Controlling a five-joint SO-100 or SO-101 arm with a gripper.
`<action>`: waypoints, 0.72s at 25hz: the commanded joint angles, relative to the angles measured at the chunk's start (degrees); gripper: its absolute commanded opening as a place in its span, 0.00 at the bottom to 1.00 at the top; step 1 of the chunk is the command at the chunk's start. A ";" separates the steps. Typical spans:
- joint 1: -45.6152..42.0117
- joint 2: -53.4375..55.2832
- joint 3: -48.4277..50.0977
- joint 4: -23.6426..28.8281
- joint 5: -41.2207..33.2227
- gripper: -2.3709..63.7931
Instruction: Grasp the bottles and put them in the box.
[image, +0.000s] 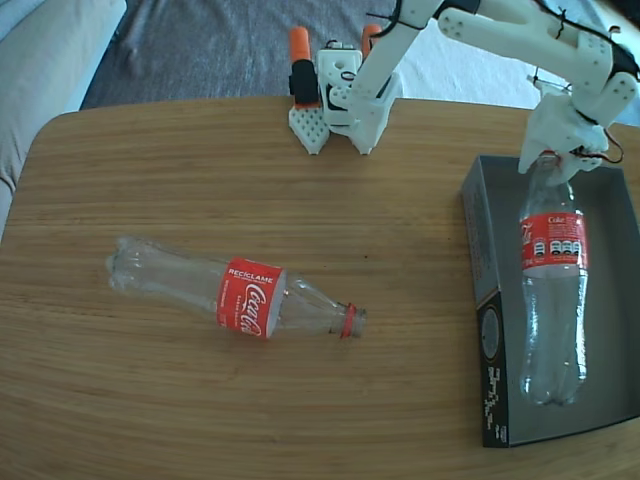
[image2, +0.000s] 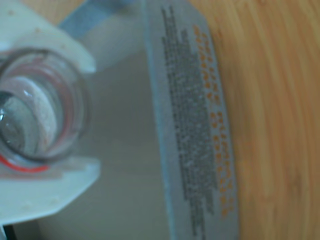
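One clear bottle (image: 245, 298) with a red label lies on its side on the wooden table (image: 300, 180), left of centre in the fixed view, its open neck pointing right. A second bottle (image: 553, 290) lies lengthwise in the box (image: 482, 250) at the right, base toward the near end. My gripper (image: 552, 155) is over the box's far end, shut on this bottle's neck. In the wrist view the bottle's open mouth (image2: 82, 117) sits between my white fingers (image2: 50, 190), and my gripper (image2: 92, 117) hangs over the grey box floor (image2: 130, 150).
My arm's white base with orange parts (image: 335, 90) stands at the table's far edge. A printed box wall (image2: 195, 130) separates the box floor from the table (image2: 280, 125). Grey fabric (image: 50, 50) lies beyond the table's rounded far-left corner.
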 joint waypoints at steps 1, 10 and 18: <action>-0.18 0.44 -0.70 0.35 -0.35 0.04; 0.53 -3.60 -4.66 0.26 -0.35 0.04; 1.49 -5.63 -7.12 0.26 -0.35 0.04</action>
